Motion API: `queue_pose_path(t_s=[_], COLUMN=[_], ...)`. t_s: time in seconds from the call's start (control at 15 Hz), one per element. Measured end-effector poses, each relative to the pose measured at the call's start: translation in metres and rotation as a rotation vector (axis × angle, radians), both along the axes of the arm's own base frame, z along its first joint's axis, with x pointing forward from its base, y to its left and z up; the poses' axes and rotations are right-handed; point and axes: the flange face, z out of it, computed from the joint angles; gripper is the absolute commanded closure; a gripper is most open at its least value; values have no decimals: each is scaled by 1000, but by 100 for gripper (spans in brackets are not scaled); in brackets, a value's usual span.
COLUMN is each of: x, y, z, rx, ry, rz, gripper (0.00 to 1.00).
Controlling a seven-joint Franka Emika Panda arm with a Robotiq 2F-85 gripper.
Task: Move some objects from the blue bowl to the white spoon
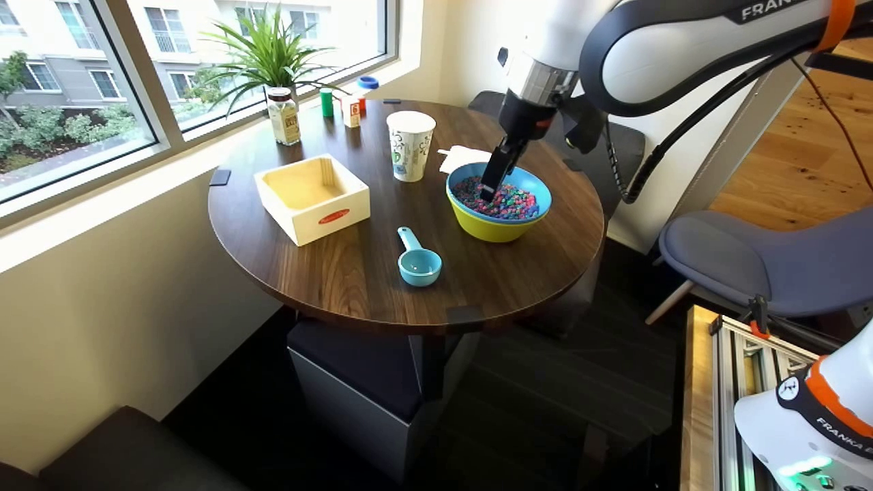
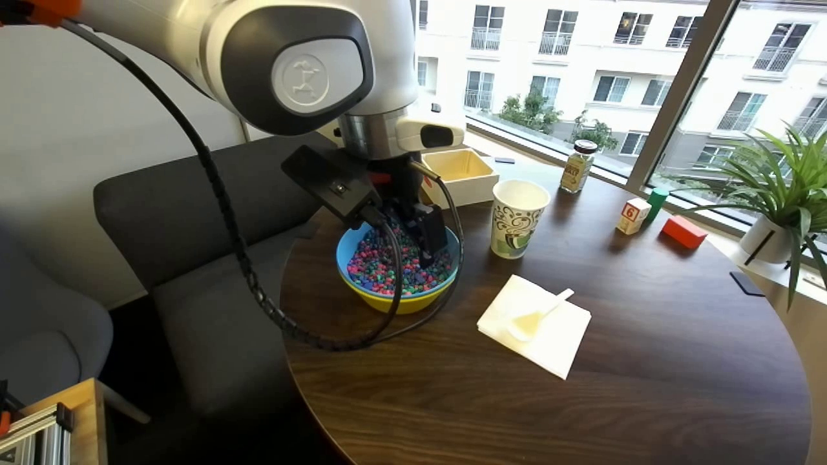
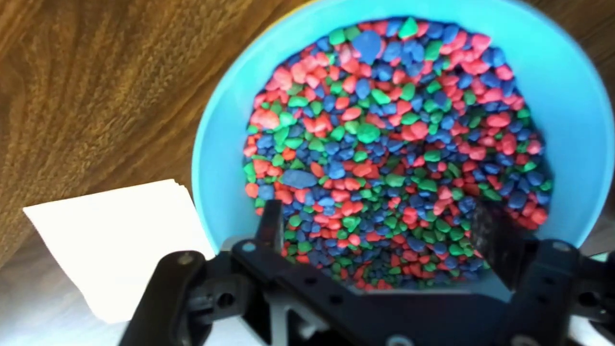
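Nearest us on the round table (image 2: 517, 420) in an exterior view, well in from the near edge, the white spoon (image 2: 530, 321) lies on a white napkin (image 2: 561, 349). Behind it, by the left edge, multicoloured pieces (image 2: 375, 268) lie in the blue bowl (image 2: 344, 252); the gripper (image 3: 379, 221) points down over them, fingers spread wide. We cannot tell whether it touches them. Beyond stands a paper cup (image 2: 517, 219) and, toward the far edge, a yellow tray (image 2: 470, 191).
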Motion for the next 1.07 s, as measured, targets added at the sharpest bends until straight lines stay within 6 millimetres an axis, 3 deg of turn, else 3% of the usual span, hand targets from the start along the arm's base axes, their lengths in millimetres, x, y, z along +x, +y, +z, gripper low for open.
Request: queue_pose_path(t_s=[0.07, 0.67, 0.73, 1.07], x=[2, 11, 11, 14], y=[0, -1, -1, -3], z=[-2, -16, -15, -10], rx=[2, 8, 9, 10], ry=[-9, -36, -39, -59], rz=[0, -7, -8, -15], gripper=[26, 96, 100, 97])
